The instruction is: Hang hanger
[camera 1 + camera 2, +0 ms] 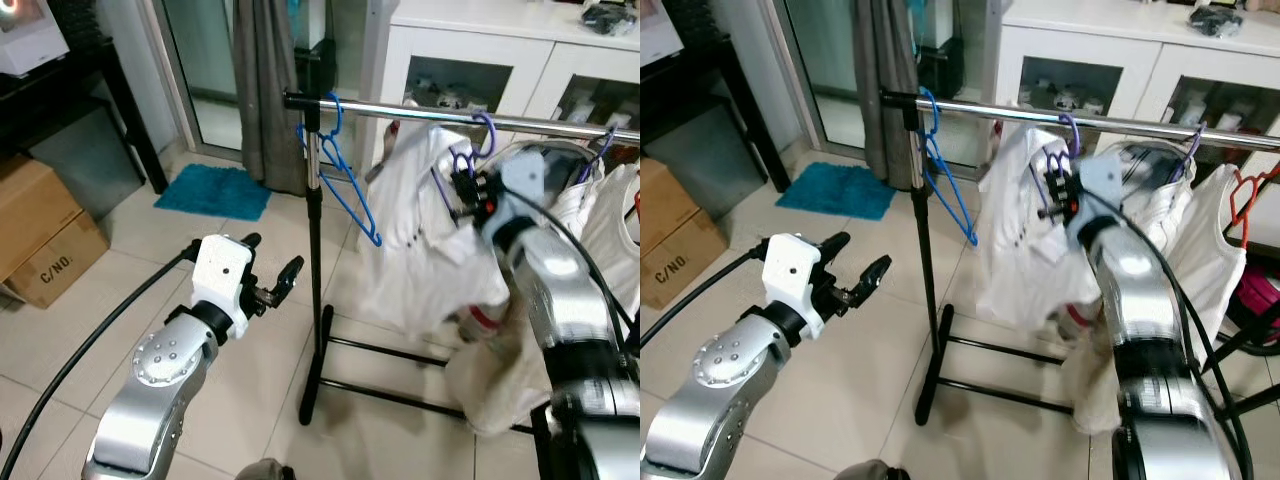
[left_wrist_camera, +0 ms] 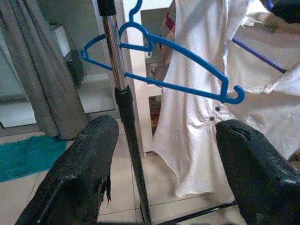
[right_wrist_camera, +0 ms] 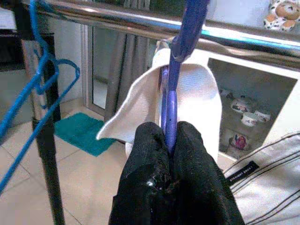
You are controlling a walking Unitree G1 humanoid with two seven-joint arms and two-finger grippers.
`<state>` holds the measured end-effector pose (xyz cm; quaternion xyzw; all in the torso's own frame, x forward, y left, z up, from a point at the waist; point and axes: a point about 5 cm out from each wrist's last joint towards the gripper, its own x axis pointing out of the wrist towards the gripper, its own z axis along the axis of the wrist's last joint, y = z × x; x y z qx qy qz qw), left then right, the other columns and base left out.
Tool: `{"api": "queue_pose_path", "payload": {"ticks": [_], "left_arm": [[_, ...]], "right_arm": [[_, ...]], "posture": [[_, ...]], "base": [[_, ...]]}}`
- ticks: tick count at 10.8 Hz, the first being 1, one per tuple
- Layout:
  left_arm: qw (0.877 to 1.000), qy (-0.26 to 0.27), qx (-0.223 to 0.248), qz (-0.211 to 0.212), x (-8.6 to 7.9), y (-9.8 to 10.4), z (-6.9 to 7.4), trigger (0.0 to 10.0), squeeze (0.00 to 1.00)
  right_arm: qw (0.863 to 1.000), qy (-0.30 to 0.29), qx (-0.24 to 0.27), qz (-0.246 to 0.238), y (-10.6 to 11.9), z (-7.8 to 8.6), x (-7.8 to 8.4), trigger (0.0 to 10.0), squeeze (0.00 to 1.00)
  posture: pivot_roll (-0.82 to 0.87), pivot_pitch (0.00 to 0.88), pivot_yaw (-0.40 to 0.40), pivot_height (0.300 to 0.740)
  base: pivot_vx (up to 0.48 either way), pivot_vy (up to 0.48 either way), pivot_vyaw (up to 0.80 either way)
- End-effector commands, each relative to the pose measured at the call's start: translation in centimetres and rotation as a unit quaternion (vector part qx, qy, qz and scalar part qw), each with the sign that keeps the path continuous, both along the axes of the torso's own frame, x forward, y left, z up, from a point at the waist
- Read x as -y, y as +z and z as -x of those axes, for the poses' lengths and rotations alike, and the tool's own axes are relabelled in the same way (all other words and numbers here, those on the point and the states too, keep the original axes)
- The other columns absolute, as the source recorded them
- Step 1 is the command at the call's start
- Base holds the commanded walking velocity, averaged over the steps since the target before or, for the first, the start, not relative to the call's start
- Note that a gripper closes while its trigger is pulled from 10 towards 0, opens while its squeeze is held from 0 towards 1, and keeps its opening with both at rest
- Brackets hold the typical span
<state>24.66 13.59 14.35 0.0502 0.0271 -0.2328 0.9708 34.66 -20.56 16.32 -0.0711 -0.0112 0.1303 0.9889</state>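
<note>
Here, thin purple hanger (image 3: 169, 108) with white shirt (image 1: 425, 235), pinched in right end effector (image 3: 169, 140); left end effector (image 1: 272, 268) agape.

Head eyes: look forward and down, sharing my clothes rail (image 1: 420, 112).
Left wrist: faces rail's post (image 2: 123, 108), near.
Right wrist: close under rail.

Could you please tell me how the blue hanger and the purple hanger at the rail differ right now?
The blue hanger is bare; the purple hanger carries a white shirt. Nothing holds the blue hanger, while the right tool is shut on the purple hanger's neck. The blue hanger hangs by the rack's upright post, the purple hanger is held further along. Only the blue hanger hooks over the metal rail.
</note>
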Motion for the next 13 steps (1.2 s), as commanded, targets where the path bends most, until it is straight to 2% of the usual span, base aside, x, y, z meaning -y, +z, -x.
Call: {"api": "queue_pose_path", "payload": {"ticks": [1,5,10,13], "left_arm": [[1.0,0.0,-0.008,-0.005,0.0,-0.2,0.1,10.0,0.16],[1.0,0.001,-0.01,-0.007,-0.2,-0.2,0.1,10.0,0.15],[1.0,-0.003,-0.01,-0.009,0.0,-0.1,-0.1,10.0,0.16],[1.0,-0.002,-0.011,-0.01,0.0,-0.2,-0.2,10.0,0.16]], "right_arm": [[1.0,0.004,0.014,0.004,0.8,0.3,-0.2,0.0,0.0],[1.0,0.001,-0.02,0.017,-0.6,2.5,-0.6,0.0,0.0],[0.999,0.005,-0.043,0.017,-1.5,3.9,-1.5,0.0,0.0],[0.998,0.012,-0.051,0.017,-1.7,4.1,-2.3,0.0,0.0]], "posture": [[-0.1,0.0,0.043,0.74],[-0.1,0.0,0.047,0.74],[-0.1,0.0,0.051,0.74],[-0.1,0.0,0.048,0.74]], "base": [[0.0,0.0,0.0],[0.0,0.0,0.0],[0.0,0.0,0.0],[-0.263,0.0,0.0]]}}
